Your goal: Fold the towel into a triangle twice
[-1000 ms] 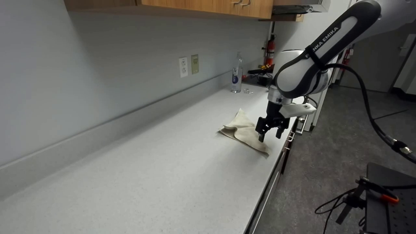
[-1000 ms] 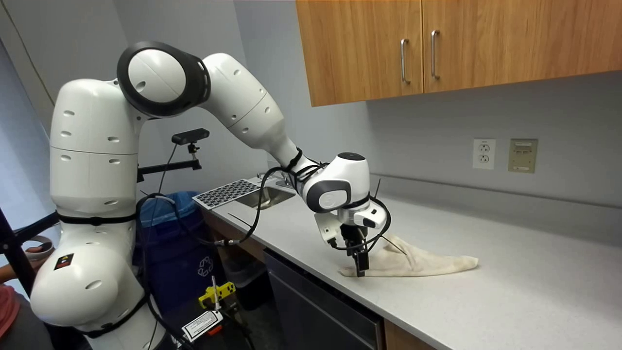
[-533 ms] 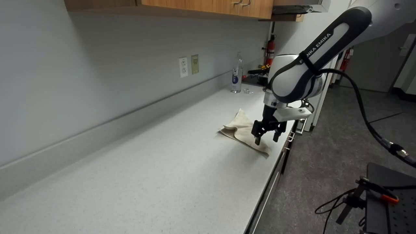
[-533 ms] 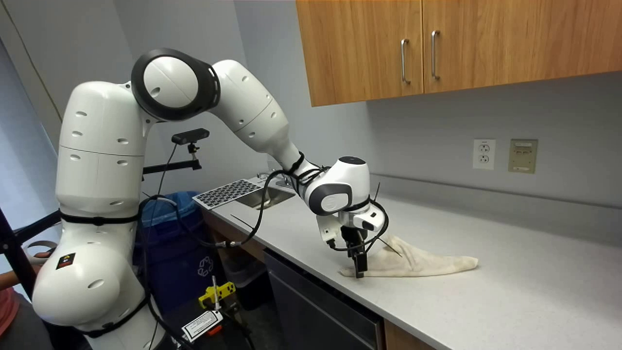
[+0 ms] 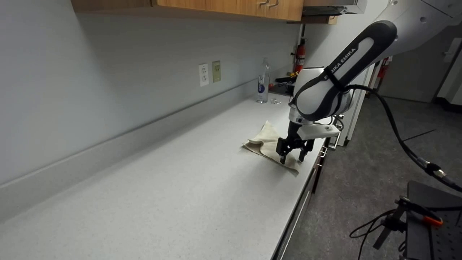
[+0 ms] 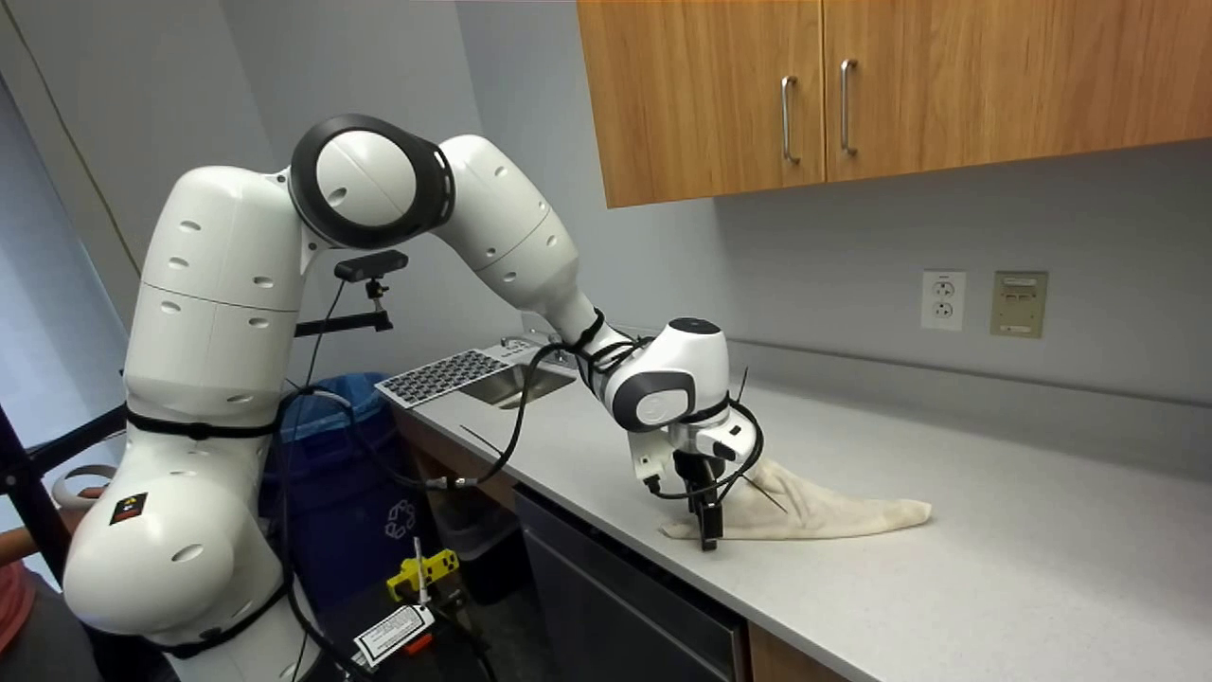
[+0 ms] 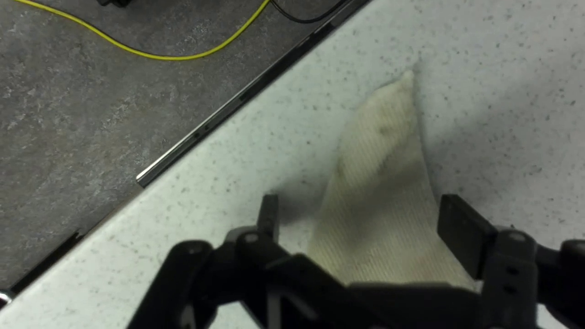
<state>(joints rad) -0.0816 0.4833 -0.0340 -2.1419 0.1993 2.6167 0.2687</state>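
Speckled counter (image 5: 173, 195), towel (image 6: 822, 511) on it near the edge. Gripper (image 7: 360, 202) straddles the narrow corner, fingers (image 7: 461, 230) wide apart, nothing held. I'd close low and slow so no layer gets missed.

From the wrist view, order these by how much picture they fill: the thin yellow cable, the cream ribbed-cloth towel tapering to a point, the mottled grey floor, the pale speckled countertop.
Largest first:
1. Countertop
2. Floor
3. Towel, partly hidden
4. Yellow cable
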